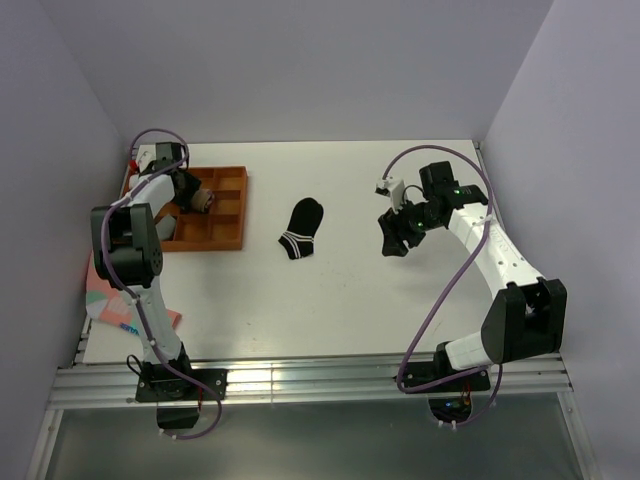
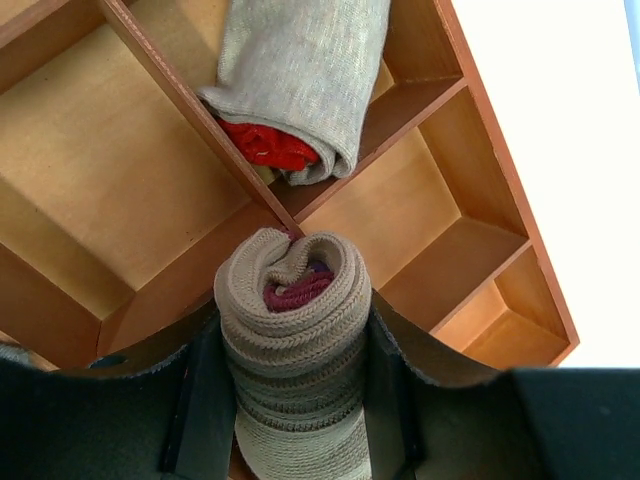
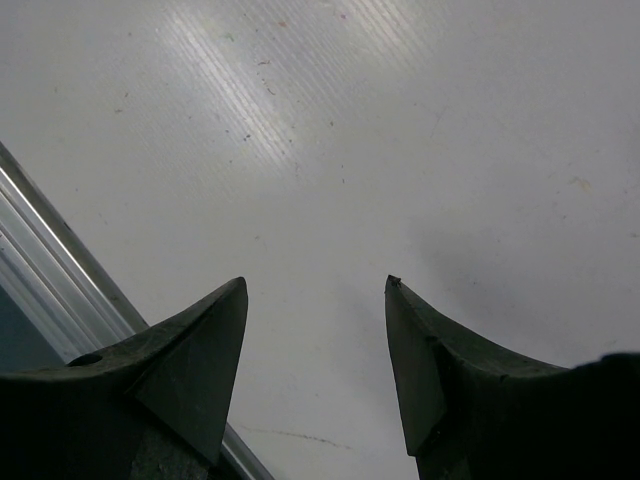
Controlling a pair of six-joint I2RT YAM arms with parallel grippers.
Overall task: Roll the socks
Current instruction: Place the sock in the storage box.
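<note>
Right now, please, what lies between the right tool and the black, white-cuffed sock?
Only bare white tabletop separates right tool from sock, per the top view.

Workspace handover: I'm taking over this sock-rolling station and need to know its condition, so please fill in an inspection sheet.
Surface: white table, few small specks.
Job's things: tan sock roll held over the wooden tray; black sock flat, unrolled, mid-table.
Clutter: grey roll in a tray compartment; pink cloth at left edge.
Grippers: left gripper shut on the roll; right gripper open over bare table.
Cables: purple cable looped along each arm.
Surroundings: pale walls; metal rail in front.
</note>
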